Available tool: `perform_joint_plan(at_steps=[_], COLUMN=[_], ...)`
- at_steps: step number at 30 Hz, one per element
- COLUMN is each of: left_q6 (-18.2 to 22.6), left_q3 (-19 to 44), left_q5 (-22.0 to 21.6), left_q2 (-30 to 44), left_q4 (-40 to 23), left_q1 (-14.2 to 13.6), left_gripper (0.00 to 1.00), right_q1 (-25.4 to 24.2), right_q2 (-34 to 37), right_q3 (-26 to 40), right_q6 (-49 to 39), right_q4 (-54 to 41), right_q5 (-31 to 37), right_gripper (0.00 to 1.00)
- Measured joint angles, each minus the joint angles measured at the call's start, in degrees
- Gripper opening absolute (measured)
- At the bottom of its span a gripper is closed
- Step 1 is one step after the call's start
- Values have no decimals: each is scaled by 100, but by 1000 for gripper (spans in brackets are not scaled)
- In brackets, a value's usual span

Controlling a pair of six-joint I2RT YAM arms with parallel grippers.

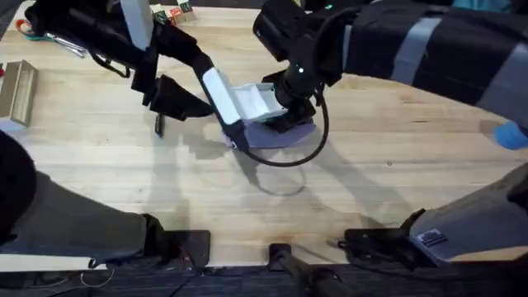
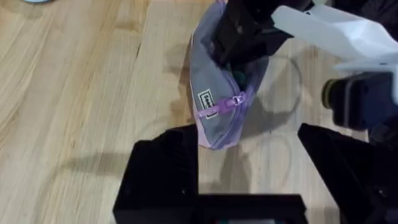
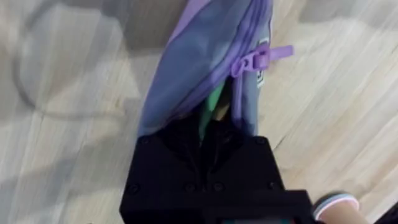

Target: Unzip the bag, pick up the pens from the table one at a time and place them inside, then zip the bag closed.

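overhead, going left to right: a black pen (image 1: 158,124) lies alone on the tabletop (image 1: 99,173), pointing away from the robot. just right of it the left gripper (image 2: 249,180) hovers with fingers wide and empty. mid-tabletop sits the lilac bag (image 1: 276,132), zipper open; its long axis runs left to right, its zipper pull (image 2: 235,101) at the end nearest the left arm. the right gripper (image 3: 208,134) has fingers shut inside the mouth, empty, beside a green item (image 3: 210,109). judged step: spreading the bag's mouth open; next, fetch the black pen
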Motion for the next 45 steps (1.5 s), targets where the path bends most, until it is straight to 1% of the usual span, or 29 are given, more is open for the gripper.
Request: perform_joint_plan(at_steps=[9, 10, 11, 16, 17, 19, 22, 25, 30, 33, 35, 38, 41, 45], left_q6=[0, 0, 0, 0, 0, 0, 2, 0, -8, -222, -473, -1098, -1913, -3211], left_q3=[0, 0, 0, 0, 0, 0, 0, 0, 0, 0, 0, 0, 0, 0], left_q5=[0, 0, 0, 0, 0, -5, -81, -137, -238, -384, -542, -981, -1539, -2378], left_q2=[0, -2, -2, -2, -2, -2, -2, -2, -2, -2, -2, -2, -2, -2], left_q4=[2, 2, 4, 6, 4, 4, 0, -17, -24, -22, -22, -15, 17, 190], left_q1=[0, 0, 0, 0, 0, 2, 28, 162, 626, 936, 1096, 1241, 1231, 1189], left_gripper=[995, 995, 995, 995, 995, 995, 995, 995, 995, 996, 997, 998, 998, 996], right_q1=[216, 220, 219, 218, 218, 218, 218, 218, 218, 220, 220, 238, 261, 264], right_q2=[4, 4, 4, 4, 4, 4, 6, 4, -141, -344, -504, -777, -962, -1107], right_q3=[-7, -7, -7, -29, -36, -39, -39, -39, -58, -68, -68, -68, -68, -68], right_q6=[135, 167, 205, 256, 259, 267, 297, 370, 657, 887, 1039, 1348, 1691, 2092], right_q4=[0, 1, 5, 0, -3, -5, -7, -7, -16, -2, 9, 11, 15, 17], right_q5=[-191, -204, -222, -243, -245, -248, -248, -248, -248, -250, -271, -343, -407, -446], right_gripper=[32, 60, 163, 876, 966, 992, 994, 994, 995, 996, 996, 996, 996, 996])
